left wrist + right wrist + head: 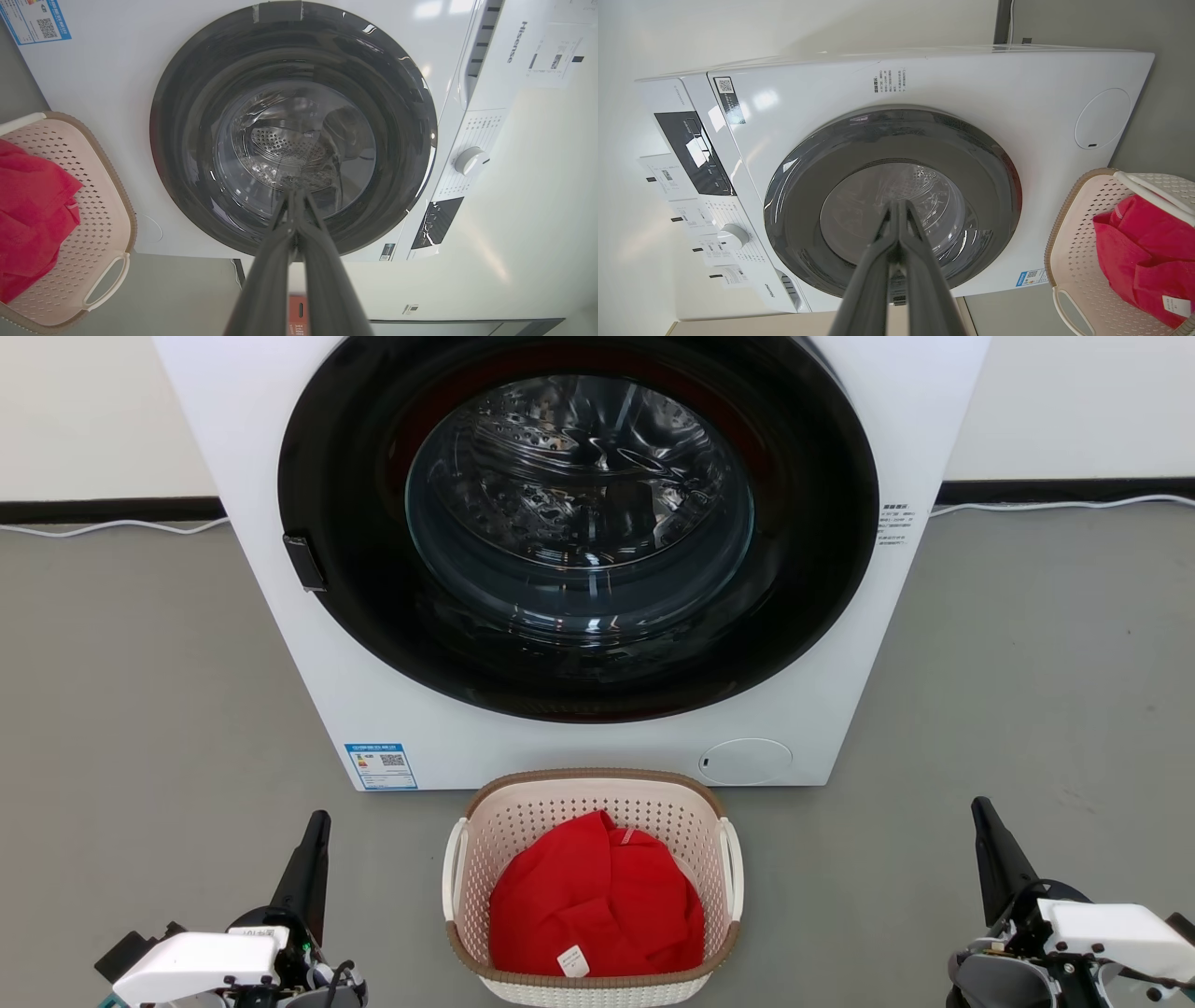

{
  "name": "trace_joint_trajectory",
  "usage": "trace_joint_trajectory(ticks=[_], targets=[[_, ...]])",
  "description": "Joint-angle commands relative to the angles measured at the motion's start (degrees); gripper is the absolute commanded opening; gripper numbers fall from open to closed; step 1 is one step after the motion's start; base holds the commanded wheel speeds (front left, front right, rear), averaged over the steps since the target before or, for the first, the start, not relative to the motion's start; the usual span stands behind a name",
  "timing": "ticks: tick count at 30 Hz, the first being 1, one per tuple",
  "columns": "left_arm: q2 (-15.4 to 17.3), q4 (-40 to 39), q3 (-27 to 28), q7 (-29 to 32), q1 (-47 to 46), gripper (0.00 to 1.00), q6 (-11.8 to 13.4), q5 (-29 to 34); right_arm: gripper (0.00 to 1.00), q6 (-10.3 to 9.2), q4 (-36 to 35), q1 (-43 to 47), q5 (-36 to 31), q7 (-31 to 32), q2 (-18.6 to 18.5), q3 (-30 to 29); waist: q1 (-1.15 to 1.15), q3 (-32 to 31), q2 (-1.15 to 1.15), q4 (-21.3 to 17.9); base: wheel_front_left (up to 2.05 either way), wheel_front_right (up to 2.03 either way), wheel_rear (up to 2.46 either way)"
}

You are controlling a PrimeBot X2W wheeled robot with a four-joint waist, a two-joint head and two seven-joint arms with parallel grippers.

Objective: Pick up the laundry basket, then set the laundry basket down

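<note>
The laundry basket [523, 821], cream-white and perforated with a brown rim and white side handles, stands on the floor just in front of the washing machine, low in the head view's middle. A red cloth [597, 905] fills it. My left gripper [317, 821] is shut and empty, well to the basket's left, fingers pointing toward the machine. My right gripper [980, 807] is shut and empty, far to the basket's right. The basket [98, 196] lies at the left edge of the left wrist view, beyond my shut gripper [294, 193]. The basket [1069, 252] sits at the right in the right wrist view, beside my shut gripper [899, 205].
A white front-loading washing machine [392, 709] with a dark round door [579, 523] stands right behind the basket. Grey floor [140, 709] spreads on both sides. A white cable [112, 525] runs along the dark skirting at the wall.
</note>
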Motion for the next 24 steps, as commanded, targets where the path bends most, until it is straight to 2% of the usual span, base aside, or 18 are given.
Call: trace_joint_trajectory(ticks=[1,24], targets=[[0.7,-1.2,1.8,0.3,-3.0,0.0,-0.4,0.0,0.0,0.42,-1.5,-2.4,-0.3,0.5,-0.3,1.1,0.0,0.0,0.0,0.0,0.0,0.0,0.0],[0.6,-1.2,1.9,0.4,-3.0,0.0,-0.4,0.1,0.0,0.42,-1.5,-2.4,-0.5,0.6,-0.2,1.0,0.0,0.0,0.0,0.0,0.0,0.0,0.0]])
